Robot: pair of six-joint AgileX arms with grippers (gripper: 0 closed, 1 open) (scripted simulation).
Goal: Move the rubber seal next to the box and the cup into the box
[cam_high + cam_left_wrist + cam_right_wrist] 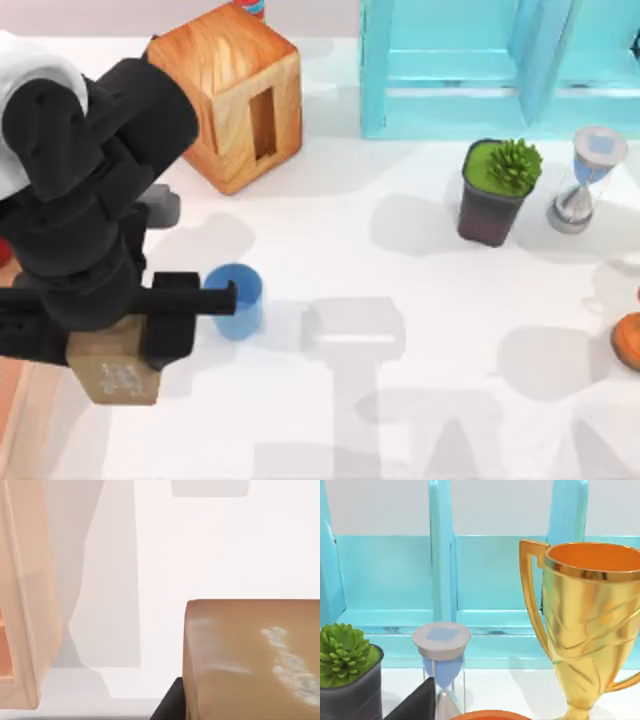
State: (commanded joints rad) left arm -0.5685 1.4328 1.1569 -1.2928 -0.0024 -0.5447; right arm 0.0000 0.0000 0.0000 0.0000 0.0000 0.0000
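At the left of the top view, the left arm reaches over the white worktop (pixel 420 400), and its gripper (pixel 120 345) has its jaws clamped on the seal (pixel 113 375), a tan-brown block with faint white marks on its upper face. The seal sits at the lower left of the frame, partly under the black gripper body. In the left wrist view the seal (pixel 252 660) takes up the lower right, white marks toward its right edge, a dark bit of the gripper showing beside its lower corner; whether the block touches the worktop cannot be told.

The box (pixel 12 395) shows as a strip of reddish-brown wood at the left edge of the top view, close to the seal. In the left wrist view its pale wooden wall (pixel 27 605) runs down the left side, apart from the seal, with bare worktop and shadow between them.

The cup (pixel 236 300), blue and upright, stands on the worktop just right of the gripper, and a black finger-like part of the gripper reaches to its rim.

Toward the upper left stands a wood-grain cube (pixel 232 95) with a slot. A turquoise shelf (pixel 500 65) fills the upper right, with a potted plant (pixel 497 190) and an hourglass (pixel 585 180) in front of it.

The right wrist view looks at the shelf (pixel 485 585), the plant (pixel 347 672), the hourglass (pixel 442 665) and a gold trophy (pixel 592 625). For the right arm's jaws, I cannot tell their state.
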